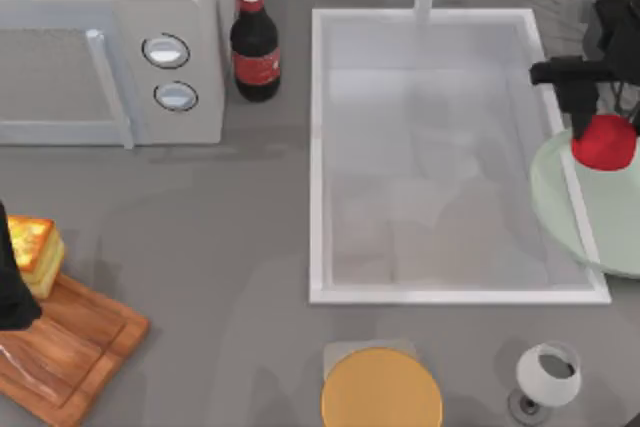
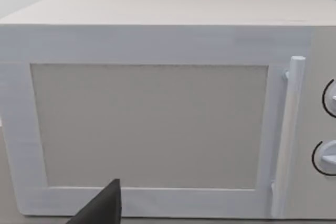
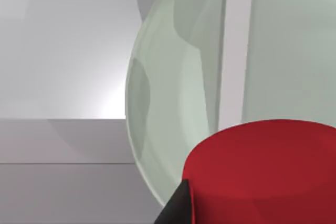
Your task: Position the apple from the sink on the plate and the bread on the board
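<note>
Resting round red apple (image 1: 604, 142), translucent plate (image 1: 590, 215)

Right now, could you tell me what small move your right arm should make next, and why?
Probably lower a little and release: the right gripper holds the apple over the green plate's rim edge, above the sink's right side. The bread already sits at the cutting board.
</note>
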